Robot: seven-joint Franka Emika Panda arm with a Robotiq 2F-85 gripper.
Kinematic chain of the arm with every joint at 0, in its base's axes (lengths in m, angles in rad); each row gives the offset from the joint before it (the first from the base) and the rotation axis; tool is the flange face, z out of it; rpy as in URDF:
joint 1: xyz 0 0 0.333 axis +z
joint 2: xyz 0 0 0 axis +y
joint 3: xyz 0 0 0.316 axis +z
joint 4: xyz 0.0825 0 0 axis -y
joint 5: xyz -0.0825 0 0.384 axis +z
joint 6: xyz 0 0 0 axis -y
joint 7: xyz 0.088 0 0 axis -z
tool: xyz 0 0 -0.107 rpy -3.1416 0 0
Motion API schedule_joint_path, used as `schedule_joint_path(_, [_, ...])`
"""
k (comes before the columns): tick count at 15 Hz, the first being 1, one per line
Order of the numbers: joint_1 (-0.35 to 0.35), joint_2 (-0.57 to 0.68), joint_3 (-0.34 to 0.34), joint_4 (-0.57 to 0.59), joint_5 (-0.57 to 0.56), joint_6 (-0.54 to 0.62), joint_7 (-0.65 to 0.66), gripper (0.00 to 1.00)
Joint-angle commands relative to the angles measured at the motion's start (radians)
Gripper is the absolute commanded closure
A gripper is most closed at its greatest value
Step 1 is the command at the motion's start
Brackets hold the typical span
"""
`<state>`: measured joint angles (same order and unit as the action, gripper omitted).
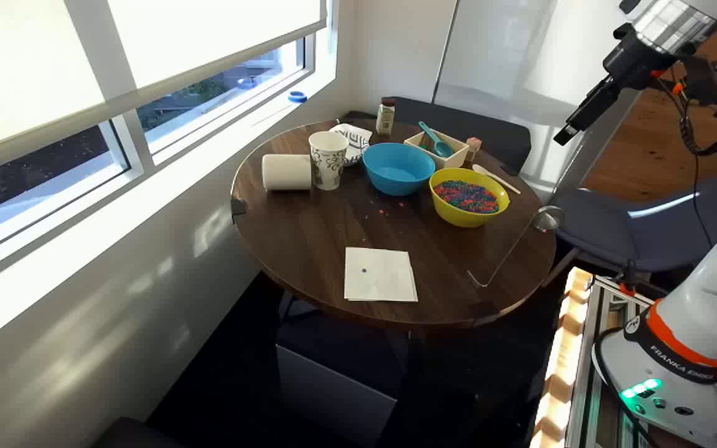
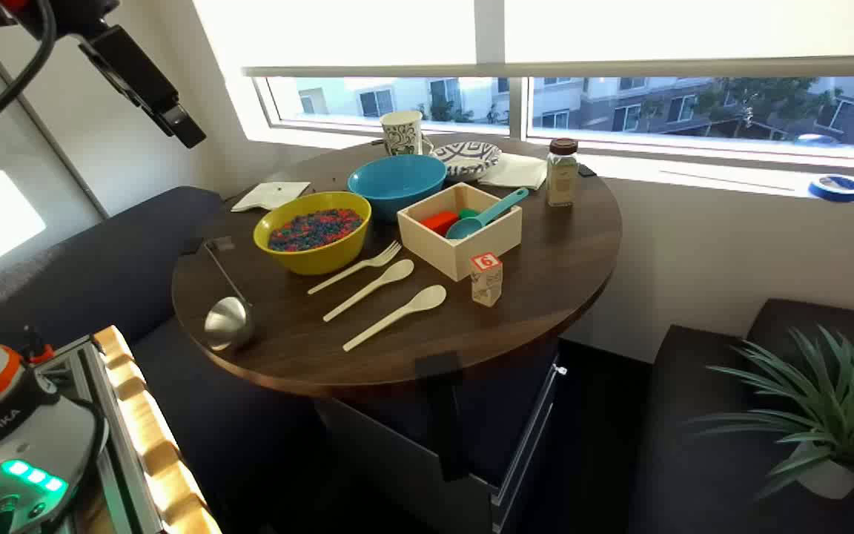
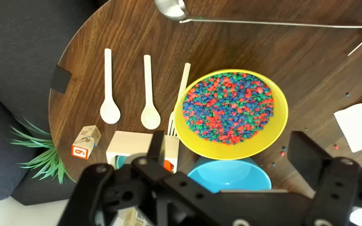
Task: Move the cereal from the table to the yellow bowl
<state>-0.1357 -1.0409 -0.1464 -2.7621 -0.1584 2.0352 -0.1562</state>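
Note:
The yellow bowl (image 3: 272, 131) holds a heap of red, blue and green bits. It also stands on the table in both exterior views (image 1: 452, 214) (image 2: 316, 259). Tiny loose pieces of cereal (image 3: 347, 94) lie on the table right of the bowls in the wrist view. One dark piece of cereal (image 1: 364, 270) lies on the white napkin (image 1: 383, 289). I cannot tell which single piece is meant. My gripper (image 3: 229, 150) is open and empty, its fingers wide apart. In both exterior views the gripper (image 1: 565, 135) (image 2: 188, 133) is high above the table, apart from everything.
The blue bowl (image 1: 396, 177) stands beside the yellow bowl. A metal ladle (image 2: 228, 324), a wooden fork (image 2: 356, 267), two spoons (image 2: 397, 317), a wooden box (image 2: 434, 248), stacked blocks (image 2: 486, 280) and a jar (image 2: 562, 178) stand around. A paper cup (image 1: 327, 162) is near the window.

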Motion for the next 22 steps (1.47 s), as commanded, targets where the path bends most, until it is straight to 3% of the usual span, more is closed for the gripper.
schedule_joint_path(1, [0.004,0.001,-0.002,-0.004,-0.002,-0.004,0.003,0.0])
schedule_joint_path(13, [0.014,0.01,0.005,-0.015,0.016,-0.004,0.018,0.0])
schedule_joint_path(18, [0.229,0.105,0.084,-0.003,0.218,0.025,0.02,0.0])
schedule_joint_path(22, [0.351,0.32,0.145,0.035,0.279,0.216,-0.014,0.0])
